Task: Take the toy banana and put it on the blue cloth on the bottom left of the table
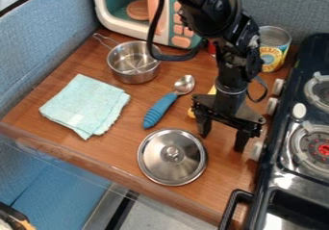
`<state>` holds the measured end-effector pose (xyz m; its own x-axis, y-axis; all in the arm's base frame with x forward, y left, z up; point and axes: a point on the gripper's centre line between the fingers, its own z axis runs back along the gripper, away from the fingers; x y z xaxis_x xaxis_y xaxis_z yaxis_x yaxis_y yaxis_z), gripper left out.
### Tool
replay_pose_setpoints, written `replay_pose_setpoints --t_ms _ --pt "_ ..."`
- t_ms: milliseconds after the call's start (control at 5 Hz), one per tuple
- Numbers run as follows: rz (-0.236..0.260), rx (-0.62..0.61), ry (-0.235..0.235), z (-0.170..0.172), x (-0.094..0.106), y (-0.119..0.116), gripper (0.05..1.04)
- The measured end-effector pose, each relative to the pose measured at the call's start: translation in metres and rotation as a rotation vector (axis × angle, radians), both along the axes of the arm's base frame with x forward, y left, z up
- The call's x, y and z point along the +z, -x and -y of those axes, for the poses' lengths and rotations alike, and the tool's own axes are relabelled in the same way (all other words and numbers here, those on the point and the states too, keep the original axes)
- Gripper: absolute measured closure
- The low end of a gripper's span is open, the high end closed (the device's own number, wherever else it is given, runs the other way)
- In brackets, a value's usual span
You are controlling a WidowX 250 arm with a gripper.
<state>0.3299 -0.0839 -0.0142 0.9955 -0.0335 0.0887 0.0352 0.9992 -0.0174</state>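
Yellow peeks out from behind my claw (pixel 221 140): that is the toy banana (pixel 191 112), lying on the brown wood-look counter (pixel 116 152) at about ten to eleven o'clock from my fingertips. My own body hides much of it, so I cannot tell its full outline. I hold nothing; my two fingers stand well apart, pointing down, with brown counter between them. My arm (pixel 228 56) comes in from twelve o'clock and hangs over the right part of the counter.

Just beside the banana, toward nine o'clock, lies a spoon (pixel 158 109) with a blue ridged handle, its metal bowl toward one o'clock and its handle end toward seven. At eight o'clock from my claw a round metal lid (pixel 157 164) lies flat, knob upward. Well apart from me, between nine and ten o'clock, the light blue cloth (pixel 87 106) is spread in a folded, slightly crooked square.

Farther out, between ten and eleven o'clock, sits a small metal pot (pixel 133 63), its wire handle aimed at ten. Behind it, at eleven, stands a white toy microwave (pixel 119 24) with coral buttons and a coral disc (pixel 137 10) inside. A can (pixel 274 48) with a yellow and blue label stands upright at one o'clock. At three o'clock is the black stove (pixel 273 169), its pale knobs facing the counter.
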Motion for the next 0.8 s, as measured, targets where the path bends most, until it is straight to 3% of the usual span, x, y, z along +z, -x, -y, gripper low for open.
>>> replay_pose_setpoints --t_ms 400,800 --pt "-0.051 -0.002 0.023 0.003 0.008 0.006 0.084" --pt "0.040 -0.017 0.069 -0.002 0.060 -0.035 0.084"
